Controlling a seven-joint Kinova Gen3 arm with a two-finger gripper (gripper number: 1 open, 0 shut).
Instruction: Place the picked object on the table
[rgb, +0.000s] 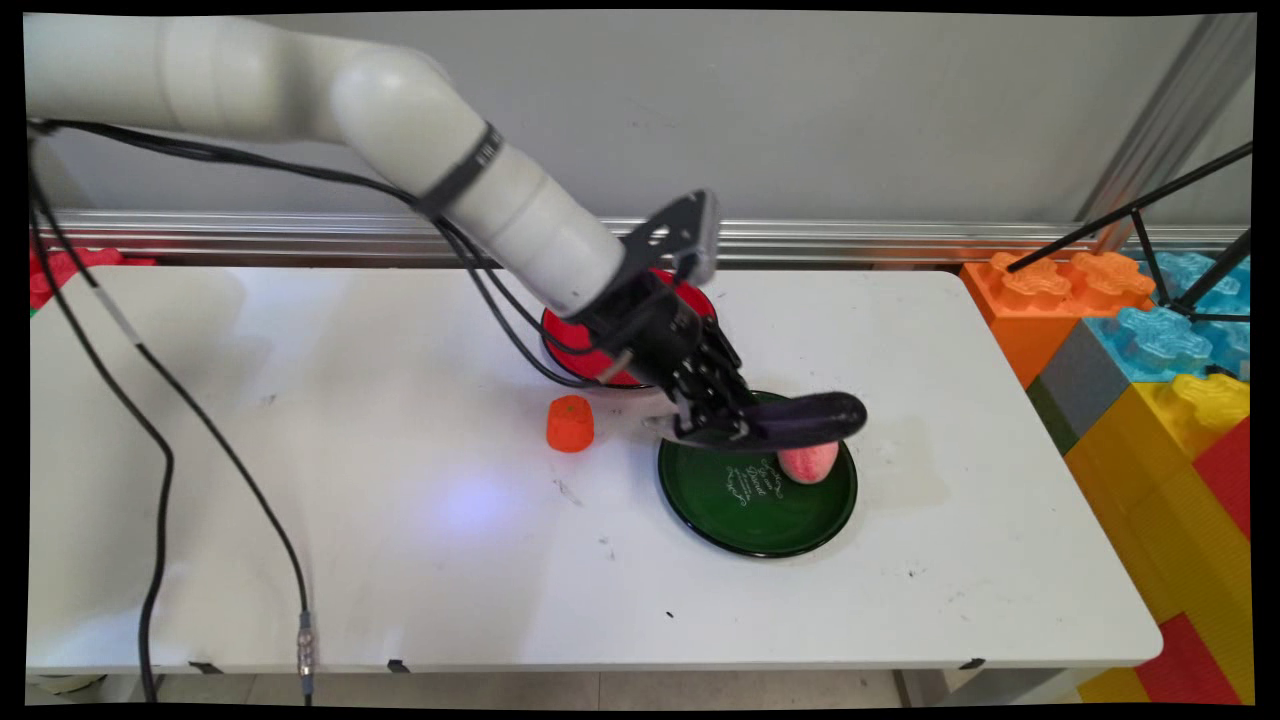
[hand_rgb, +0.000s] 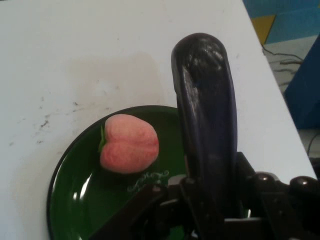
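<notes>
Gripper (rgb: 735, 425) clamped on a dark purple eggplant (rgb: 815, 418), held lengthwise and lifted just above the green plate (rgb: 745, 520); the eggplant is not resting on the dish. Green plate holds one pink peach (rgb: 808, 463), lying beneath the eggplant's free end. Red plate (rgb: 570, 340) behind, mostly hidden by the arm; contents unseen. Orange toy fruit (rgb: 570, 423) sits loose on the white table (rgb: 350, 520), left of the green plate.

Two plates (green (rgb: 757, 515), red (rgb: 690, 295)), one eggplant (rgb: 815, 417), one peach (rgb: 808, 463), one orange piece (rgb: 570, 424)
</notes>
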